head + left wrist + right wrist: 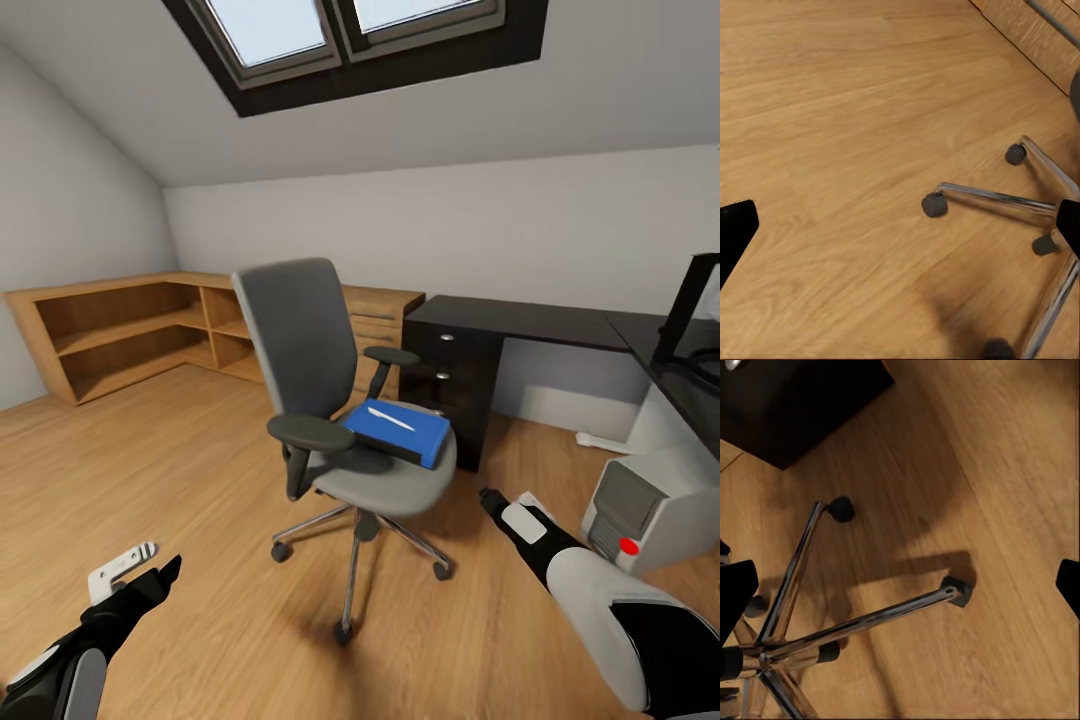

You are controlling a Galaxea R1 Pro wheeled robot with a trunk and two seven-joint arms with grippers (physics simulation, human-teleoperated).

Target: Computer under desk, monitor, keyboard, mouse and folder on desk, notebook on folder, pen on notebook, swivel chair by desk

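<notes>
Big picture first: the desk [520,322] runs along the far wall with its black top, turning a corner at the right edge of the head view. A pale computer [640,510] with a red dot sits on the floor under the desk's right wing. To the left stands a wooden shelf unit [130,330].

Centre stage, the chair [340,400] stands on the wood floor [180,480], out in the open, in front of the desk's drawer end and turned partly toward the robot. On the seat's right half lies the folder [400,432], bright blue, long axis running from near the backrest out toward the seat's front-right edge. Lying on top of it is the pen [392,419], a whitish sliver, roughly along that same axis. The notebook can't be made out.

Now the arms. The left gripper [150,575] hangs low beside the chair's base, fingers spread with only floor and casters between them in the left wrist view. The right gripper [492,498] points toward the seat from the front-right; the right wrist view shows its fingers wide apart too, holding nothing, above the chrome legs [855,622].

Here's the key relation: the folder lies ahead, above and slightly left of the right gripper, its near corner facing that arm. The right arm looks clearly nearer and is the likelier one to take it.
</notes>
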